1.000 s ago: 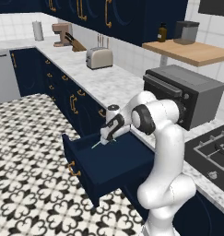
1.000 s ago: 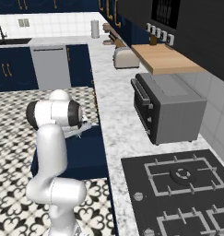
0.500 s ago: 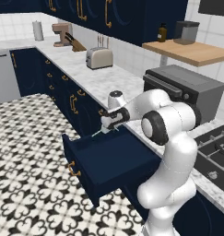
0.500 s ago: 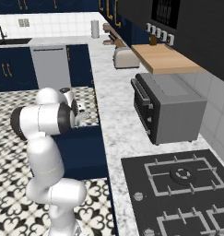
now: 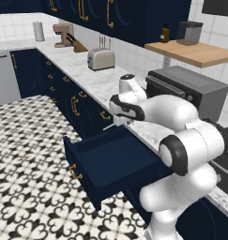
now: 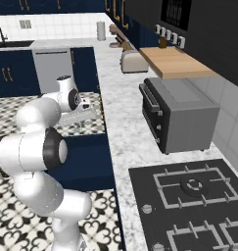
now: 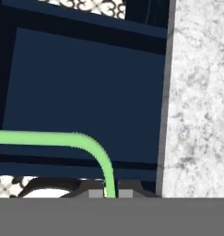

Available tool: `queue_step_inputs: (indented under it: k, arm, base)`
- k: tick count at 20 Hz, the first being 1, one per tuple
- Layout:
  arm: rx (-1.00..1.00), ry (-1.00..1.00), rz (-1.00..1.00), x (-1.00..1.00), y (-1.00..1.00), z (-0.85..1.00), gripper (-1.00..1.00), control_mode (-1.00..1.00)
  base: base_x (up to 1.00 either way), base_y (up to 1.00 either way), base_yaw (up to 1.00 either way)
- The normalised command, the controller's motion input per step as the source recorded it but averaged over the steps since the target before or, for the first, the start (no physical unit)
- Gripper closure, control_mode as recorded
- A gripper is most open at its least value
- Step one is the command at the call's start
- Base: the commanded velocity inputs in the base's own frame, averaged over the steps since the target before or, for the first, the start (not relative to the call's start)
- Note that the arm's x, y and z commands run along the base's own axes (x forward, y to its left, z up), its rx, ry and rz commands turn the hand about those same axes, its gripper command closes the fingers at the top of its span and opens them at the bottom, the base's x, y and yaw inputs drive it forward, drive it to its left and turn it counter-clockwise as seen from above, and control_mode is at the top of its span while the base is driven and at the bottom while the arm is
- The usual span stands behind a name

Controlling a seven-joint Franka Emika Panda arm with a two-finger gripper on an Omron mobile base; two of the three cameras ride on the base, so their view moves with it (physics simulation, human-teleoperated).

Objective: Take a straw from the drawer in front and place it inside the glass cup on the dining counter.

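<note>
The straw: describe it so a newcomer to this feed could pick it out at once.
Find the long marble worktop with the toaster, then the pulled-out navy drawer below its edge. Just above that drawer, the white arm's pincer is shut on a thin stick, the straw. In the hand view it bends, and it is the one bright green thing among navy, white and grey.

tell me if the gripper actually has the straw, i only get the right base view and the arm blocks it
Observer: Yes. In the hand view the gripper is shut on one end of the green straw.
Operator: is it out of the drawer
Observer: The left base view shows the straw held above the open drawer, not lying in it.
Operator: anything else in there
Observer: The stretch of drawer floor in the hand view is bare.
</note>
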Motion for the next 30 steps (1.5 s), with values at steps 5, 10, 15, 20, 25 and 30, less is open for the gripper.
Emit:
queue_step_inputs:
  k: [5, 10, 15, 20, 25, 30]
  arm:
    - [0.00, 0.03, -0.01, -0.48, -0.44, 0.46, 1.00, -1.00]
    - [0.00, 0.01, 0.00, -0.07, -0.03, 0.04, 1.00, 1.00]
    - [0.00, 0.00, 0.00, 0.00, 0.00, 0.00, 1.00, 1.00]
    - [0.00, 0.00, 0.00, 0.00, 0.00, 0.00, 1.00, 1.00]
    - [0.00, 0.00, 0.00, 0.00, 0.00, 0.00, 1.00, 1.00]
    - [0.00, 0.00, 0.00, 0.00, 0.00, 0.00, 1.00, 1.00]
  base:
    - [0.00, 0.00, 0.00]
    - [-0.74, -0.06, 0.00]
    - [-1.00, 0.08, 0.10]
    - [-0.54, 0.62, 0.75]
    - [-0.03, 0.73, 0.85]
    - [0.04, 0.78, 0.77]
